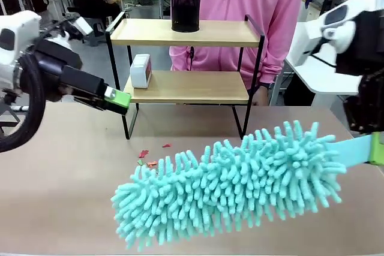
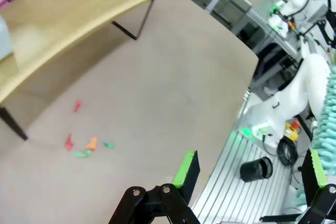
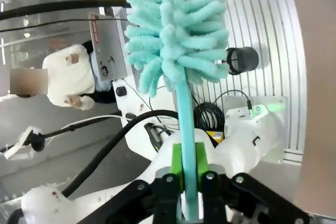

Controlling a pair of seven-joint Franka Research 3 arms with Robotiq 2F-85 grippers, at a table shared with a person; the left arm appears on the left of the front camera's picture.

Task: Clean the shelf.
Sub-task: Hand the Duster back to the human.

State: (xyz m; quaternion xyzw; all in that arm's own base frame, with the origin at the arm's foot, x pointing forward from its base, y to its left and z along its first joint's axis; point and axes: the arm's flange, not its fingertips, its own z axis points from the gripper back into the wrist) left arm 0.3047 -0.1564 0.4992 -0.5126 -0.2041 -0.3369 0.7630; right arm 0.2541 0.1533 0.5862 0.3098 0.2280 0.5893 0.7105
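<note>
- Tan tabletop (image 1: 60, 208): large surface across the near half of the front view, carrying the shelf at its far side.
- Shelf (image 1: 186, 86): two light wooden boards in a thin black frame, standing on the far middle of the tabletop, just in front of a person in a pink top (image 1: 240, 4). In the left wrist view one board and a black leg show at upper left (image 2: 63, 19).
- Duster (image 1: 234, 184): teal, shaggy microfibre head on a flat teal handle, held high over the near tabletop, well in front of the shelf; handle runs off to the right.
- Right claw (image 3: 189, 182): green pads pressed to both sides of the duster handle (image 3: 185, 114), clamped on it.
- Left claw (image 2: 252, 166): fingers spread wide apart with nothing between them, hovering above the tabletop's edge; in the front view it sits left of the shelf's lower board (image 1: 117, 98).
- Black cylinder (image 1: 185, 9): upright on the top board, near the middle.
- White boxy item (image 1: 140, 71): on the left end of the lower board.
- Scraps (image 1: 150, 155): small red, orange and green bits on the tabletop just in front of the shelf's left legs, beside the duster's tip.
</note>
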